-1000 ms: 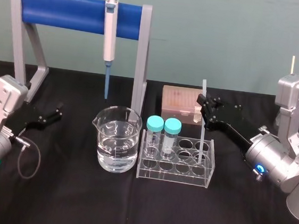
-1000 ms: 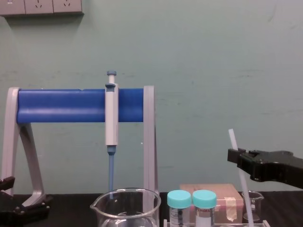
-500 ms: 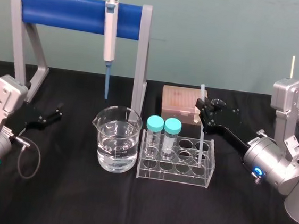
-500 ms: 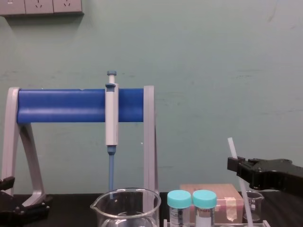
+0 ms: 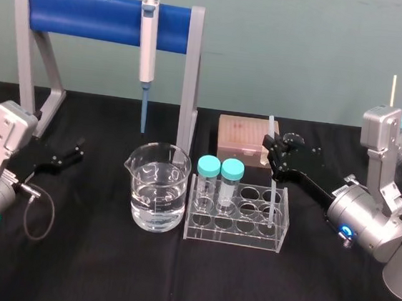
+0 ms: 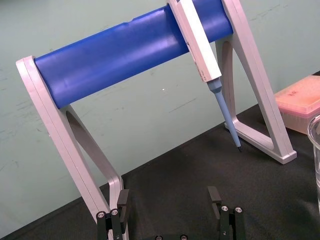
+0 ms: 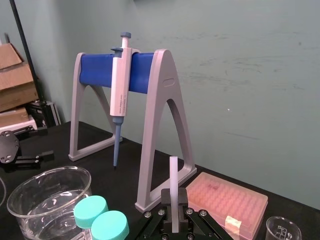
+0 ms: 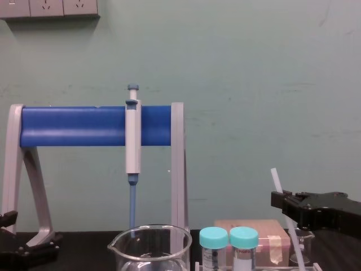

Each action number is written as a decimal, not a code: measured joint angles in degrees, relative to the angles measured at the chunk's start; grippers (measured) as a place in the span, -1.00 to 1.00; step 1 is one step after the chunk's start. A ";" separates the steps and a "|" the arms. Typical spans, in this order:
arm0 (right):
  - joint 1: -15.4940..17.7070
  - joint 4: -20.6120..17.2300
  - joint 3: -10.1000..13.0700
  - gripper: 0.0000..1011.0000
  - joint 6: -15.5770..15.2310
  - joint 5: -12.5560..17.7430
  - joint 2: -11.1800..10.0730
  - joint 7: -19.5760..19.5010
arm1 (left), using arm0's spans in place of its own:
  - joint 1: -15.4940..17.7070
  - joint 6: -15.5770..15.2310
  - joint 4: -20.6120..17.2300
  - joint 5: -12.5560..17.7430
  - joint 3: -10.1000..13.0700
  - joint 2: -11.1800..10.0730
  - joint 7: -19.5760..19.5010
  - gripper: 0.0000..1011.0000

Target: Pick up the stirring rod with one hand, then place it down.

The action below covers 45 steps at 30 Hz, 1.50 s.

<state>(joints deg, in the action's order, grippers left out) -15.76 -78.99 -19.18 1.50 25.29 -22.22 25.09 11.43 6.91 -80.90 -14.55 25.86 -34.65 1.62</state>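
Observation:
The stirring rod is a thin white translucent stick, nearly upright. My right gripper is shut on its upper part, just above the clear tube rack. The rod's lower end reaches down into a well at the rack's right end. From the chest view the rod leans slightly, with the black right gripper clamped below its top. The right wrist view shows the rod pinched in the right gripper. My left gripper rests parked at the left by the stand's foot and stands open in its wrist view.
A grey-white pipette hangs on the blue-barred stand. A beaker of water stands left of the rack, which holds two teal-capped tubes. A pink tip box and a small beaker sit behind the rack.
My right gripper has come down and slightly left with the rod. The rod now sits lower, deeper in the rack's well. The left arm has not moved.

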 joint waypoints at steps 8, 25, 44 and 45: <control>0.03 -0.02 0.08 -0.76 -0.01 0.11 0.03 0.04 | 0.00 0.00 0.00 0.00 0.00 0.00 0.00 0.98; 0.07 -0.05 0.18 0.27 0.00 0.33 0.05 0.04 | 0.00 0.00 0.00 0.00 0.00 0.00 0.00 0.98; 0.37 -0.43 0.67 0.98 0.68 0.76 0.08 0.17 | 0.00 0.00 0.00 0.00 0.00 0.00 0.00 0.98; 0.48 -0.64 0.88 0.98 0.96 0.86 0.08 0.16 | 0.00 0.00 0.00 0.00 0.00 0.00 0.00 0.98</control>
<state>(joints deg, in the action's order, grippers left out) -15.28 -79.63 -18.31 2.46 26.14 -22.14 25.26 11.43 6.91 -80.90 -14.55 25.86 -34.65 1.62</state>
